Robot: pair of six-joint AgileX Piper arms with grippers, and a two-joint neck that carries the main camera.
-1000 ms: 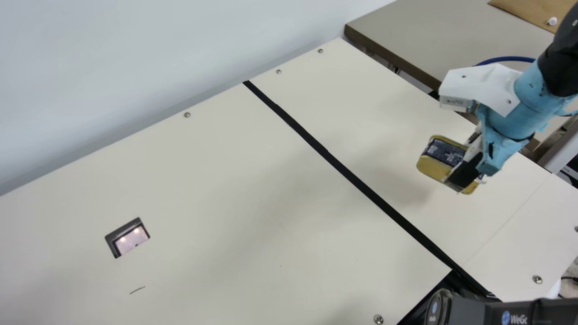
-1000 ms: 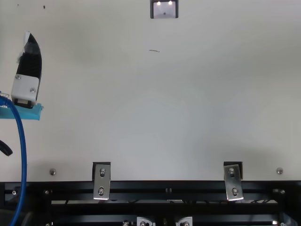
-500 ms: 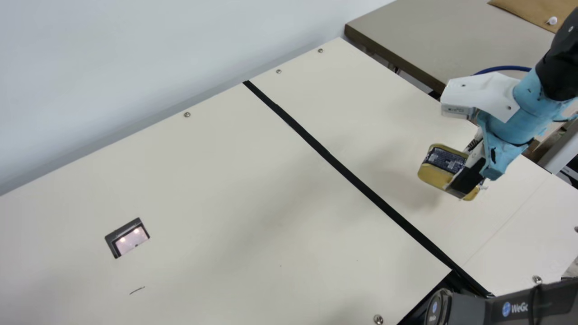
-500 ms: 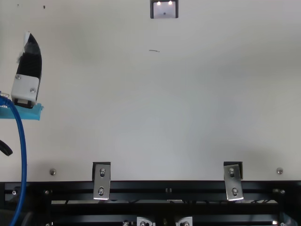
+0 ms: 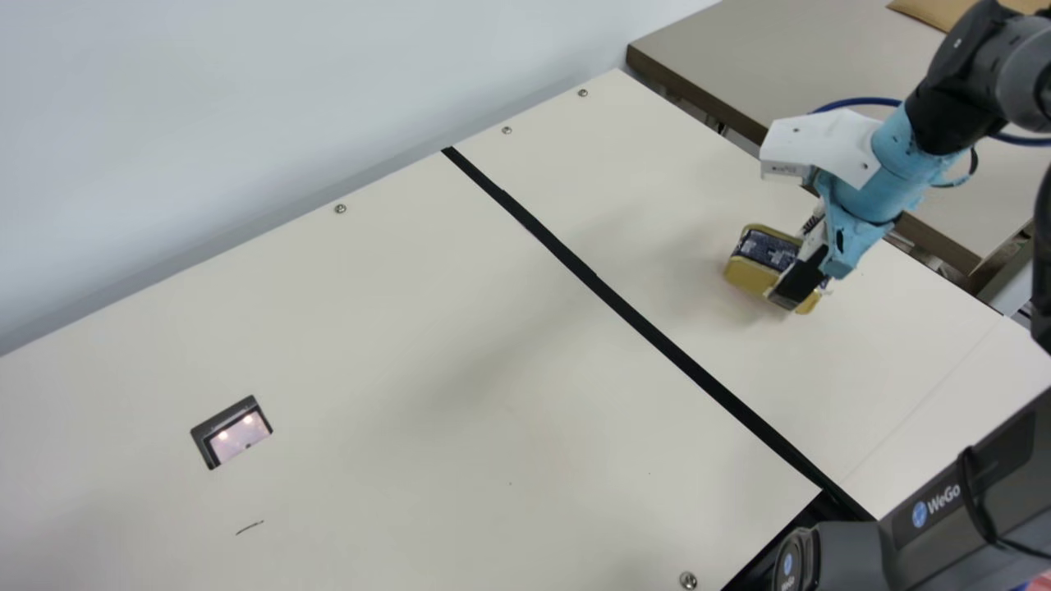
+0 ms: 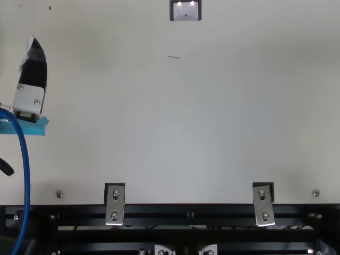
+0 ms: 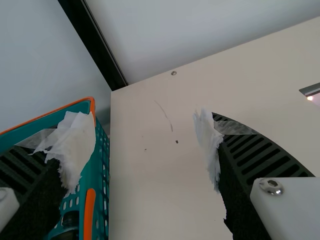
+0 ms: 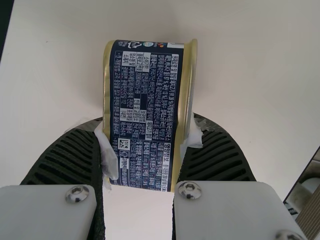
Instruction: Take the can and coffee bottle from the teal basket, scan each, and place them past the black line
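Note:
In the main view my right gripper (image 5: 795, 283) is shut on the gold-rimmed, dark-blue can (image 5: 745, 277), on the far side of the black line (image 5: 657, 338); whether the can touches the table I cannot tell. The right wrist view has the can (image 8: 145, 110) crosswise between both fingers of my right gripper (image 8: 149, 137). One finger of my left gripper (image 6: 33, 71) appears at the top view's left edge. In the left wrist view my left gripper (image 7: 145, 130) is wide apart, one finger over the teal basket (image 7: 89, 170), where a dark object (image 7: 70, 219) shows partly.
The scanner window (image 5: 238, 435) is set into the cream table (image 5: 460, 345). A wall (image 5: 246, 107) runs along one edge, and a grey side table (image 5: 764, 57) stands beyond the right arm. Metal brackets (image 6: 115, 204) hold the near edge.
Over the last half second, my right gripper and the can have moved up and left in the main view, farther from the near edge. My left gripper has kept still.

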